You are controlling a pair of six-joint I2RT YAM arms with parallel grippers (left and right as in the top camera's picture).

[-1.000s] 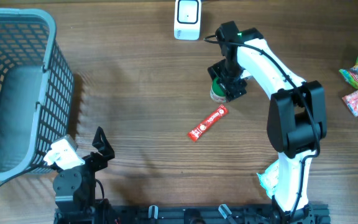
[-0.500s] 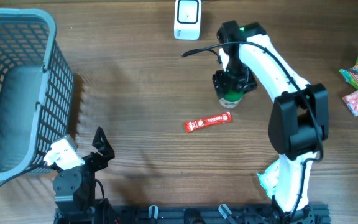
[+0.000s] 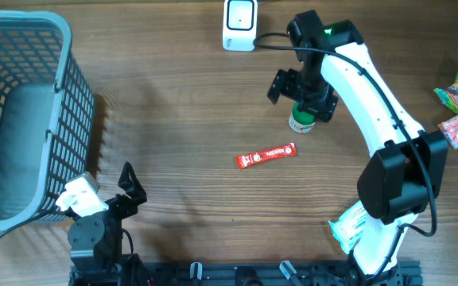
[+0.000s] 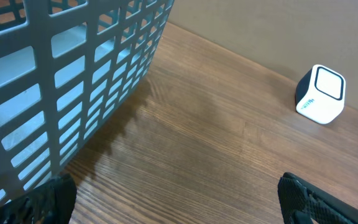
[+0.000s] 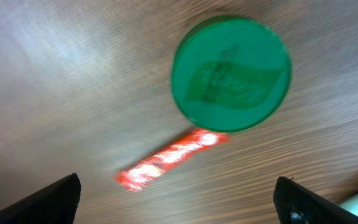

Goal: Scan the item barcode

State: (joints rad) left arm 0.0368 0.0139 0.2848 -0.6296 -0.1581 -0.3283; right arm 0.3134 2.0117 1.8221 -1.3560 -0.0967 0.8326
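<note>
Two labels, green lid (image 5: pixel 230 73) and red sachet (image 5: pixel 169 158), are illegible.

The right arm (image 3: pixel 372 87) is being held stretched far forward, its wrist bent so that the right gripper (image 3: pixel 301 97) is being pointed straight down with its jaws spread wide. The left arm (image 3: pixel 94 230) is being held folded close over its base, and the left gripper (image 3: pixel 131 187) is likewise being held wide open.
</note>
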